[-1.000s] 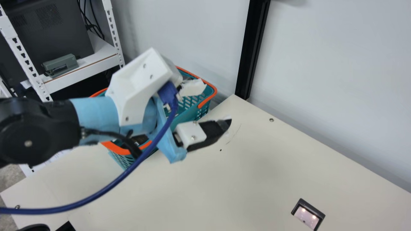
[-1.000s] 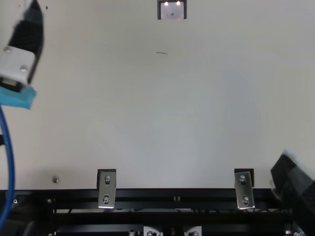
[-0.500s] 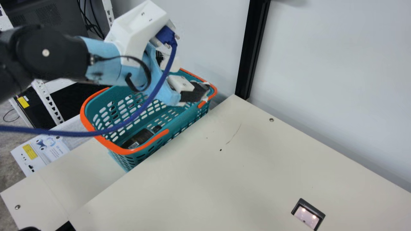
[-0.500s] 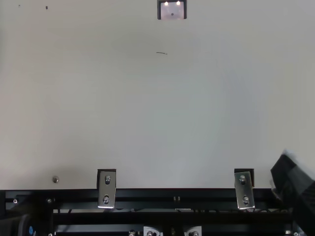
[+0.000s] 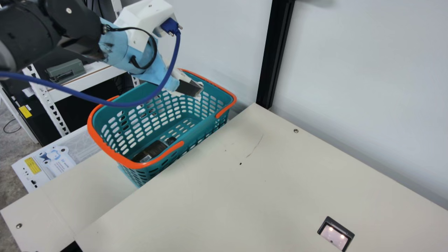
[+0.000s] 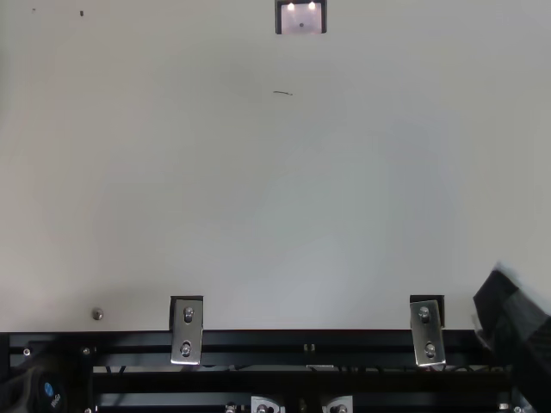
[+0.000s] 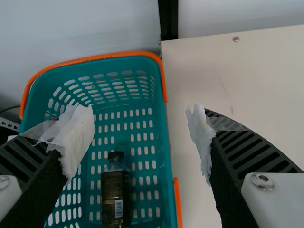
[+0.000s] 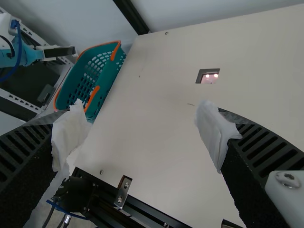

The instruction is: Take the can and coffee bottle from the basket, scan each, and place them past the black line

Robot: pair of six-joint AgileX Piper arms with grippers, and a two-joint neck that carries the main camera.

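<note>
In the main view, my left gripper (image 5: 193,90) hangs over the far part of the teal basket (image 5: 206,120). The left wrist view shows this gripper (image 7: 141,135) open, nothing between its white-wrapped fingertips. A dark coffee bottle (image 5: 151,150) lies inside the basket near its table-side wall; in the left wrist view the bottle (image 7: 115,192) has its black cap toward the basket's middle. My right gripper (image 6: 516,323) is at the top view's lower right corner; the right wrist view has the gripper (image 8: 135,130) open and holding nothing.
A scanner with lit spots (image 5: 336,234) is set into the cream table (image 5: 224,196). The basket stands against the table's edge, its orange rim raised above it. A white shelf rack (image 5: 87,78) stands behind, and a wall borders the table.
My left gripper has moved up and back from above the table to over the basket, leaving the top view and uncovering the bottle in the main view. The right gripper has stayed put.
</note>
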